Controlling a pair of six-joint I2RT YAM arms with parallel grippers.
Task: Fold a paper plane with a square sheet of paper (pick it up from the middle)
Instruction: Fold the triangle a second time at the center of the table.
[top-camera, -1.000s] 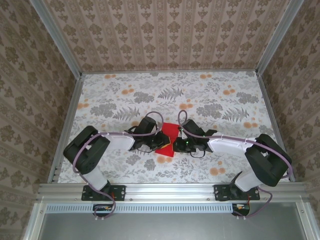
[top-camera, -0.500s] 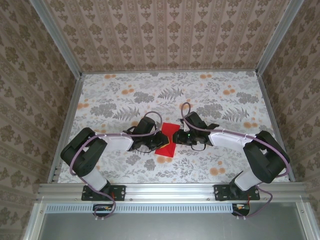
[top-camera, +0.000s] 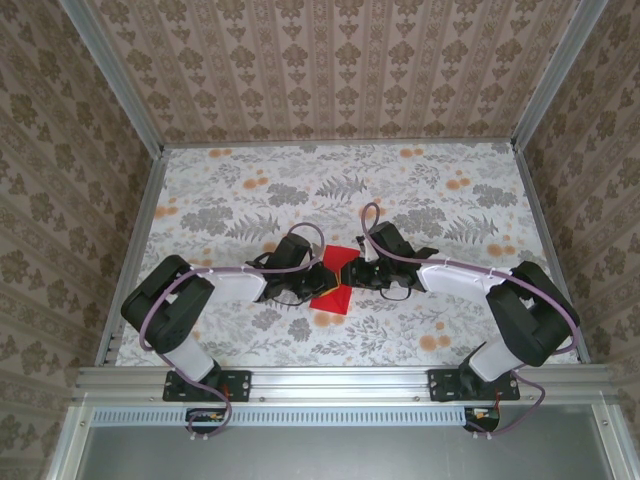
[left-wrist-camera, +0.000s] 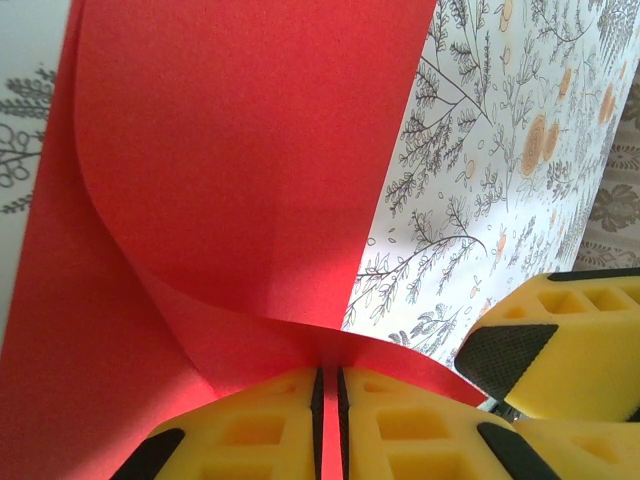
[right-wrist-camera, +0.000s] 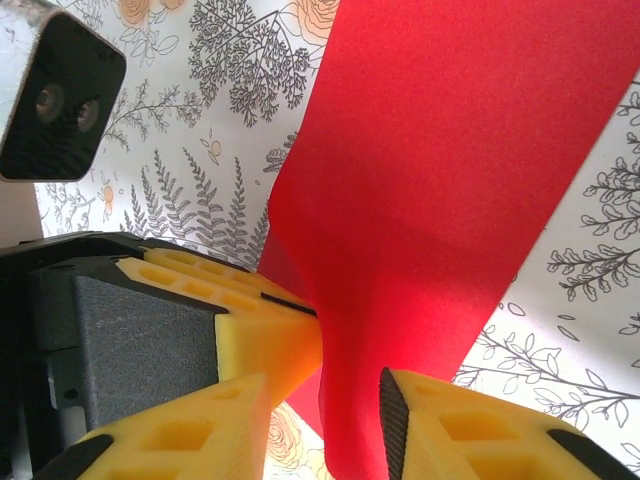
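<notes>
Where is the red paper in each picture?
Top view: red paper in the middle of the table.
Left wrist: upper left and centre, curling down to the bottom.
Right wrist: a broad band from upper right to bottom centre.
Shared landmark: the left gripper pinching it.

**Paper mostly cropped, grip spots buried**

In the left wrist view the paper (left-wrist-camera: 240, 150) runs off the top, left and bottom edges, and it vanishes where the left tool (left-wrist-camera: 328, 378) pinches it between pressed-together jaws. In the right wrist view the sheet leaves the frame at top, right and bottom (no corner in sight). The fingers of the right tool (right-wrist-camera: 325, 388) are cut by the bottom edge, and the left tool covers the part it grips. From above, both tools hide the paper's middle, its folds are too small to read, and the worktop (left-wrist-camera: 500, 150) beneath it is covered.
</notes>
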